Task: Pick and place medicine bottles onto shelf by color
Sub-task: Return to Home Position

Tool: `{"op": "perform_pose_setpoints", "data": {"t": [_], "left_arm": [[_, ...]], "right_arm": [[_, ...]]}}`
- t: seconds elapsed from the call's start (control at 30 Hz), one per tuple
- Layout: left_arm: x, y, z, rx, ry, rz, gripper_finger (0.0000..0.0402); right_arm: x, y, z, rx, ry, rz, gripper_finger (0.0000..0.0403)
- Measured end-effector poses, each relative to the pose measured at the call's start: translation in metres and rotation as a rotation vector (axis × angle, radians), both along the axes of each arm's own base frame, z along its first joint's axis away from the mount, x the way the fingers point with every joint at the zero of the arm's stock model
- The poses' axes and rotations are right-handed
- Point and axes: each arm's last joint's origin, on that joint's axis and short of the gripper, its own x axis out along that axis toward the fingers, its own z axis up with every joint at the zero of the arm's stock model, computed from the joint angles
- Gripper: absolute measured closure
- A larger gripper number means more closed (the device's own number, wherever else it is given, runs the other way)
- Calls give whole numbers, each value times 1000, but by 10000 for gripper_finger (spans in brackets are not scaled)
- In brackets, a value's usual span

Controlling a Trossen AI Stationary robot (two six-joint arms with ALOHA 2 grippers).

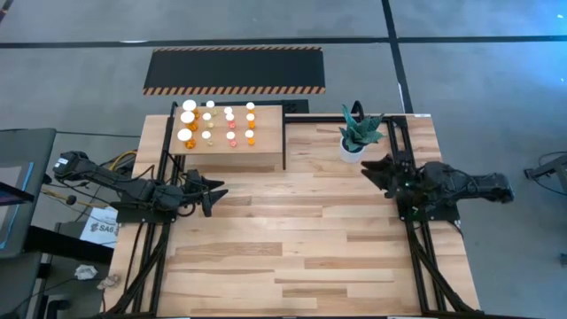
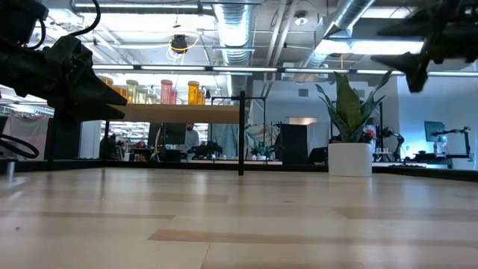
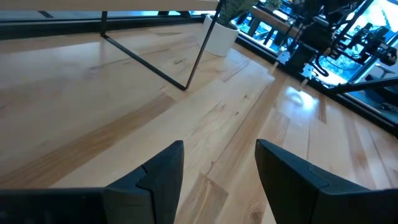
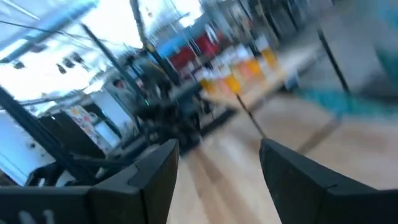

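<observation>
high view: the medicine bottles [image 1: 219, 124] stand in rows on the left part of the shelf [image 1: 266, 152], which sits at the far-left corner of the table [image 1: 301, 257]. the larger bottles form the leftmost column, followed by yellowish, pinkish-red and orange columns. the left gripper [image 1: 213, 193] hovers just in front of the shelf, its fingers [image 3: 163, 174] spread with nothing between them. the right gripper [image 1: 372, 170] hangs beside the white plant pot [image 1: 352, 149], its fingers likewise apart and empty.

Grey floor [image 1: 80, 80], striped black mat [image 1: 235, 69]; ceiling ducts [image 2: 233, 30], perhaps strip lights [image 2: 332, 46].
</observation>
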Motion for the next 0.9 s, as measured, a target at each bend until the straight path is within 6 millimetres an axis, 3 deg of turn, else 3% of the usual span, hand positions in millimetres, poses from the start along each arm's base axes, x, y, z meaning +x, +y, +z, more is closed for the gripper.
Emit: {"op": "perform_pose_setpoints", "data": {"t": [0.17,0.33,0.57,0.9], "left_arm": [[0,0,0,0,0,0,215],[0,0,0,0,0,0,215],[0,0,0,0,0,0,215],[0,0,0,0,-1,0,215]], "right_arm": [[-5,-2,8,-115,-122,-38,154],[-2,-3,3,-279,-152,-7,154],[3,-9,-16,-395,-117,-52,154],[-2,-28,-17,-496,-32,-264,154]]}}
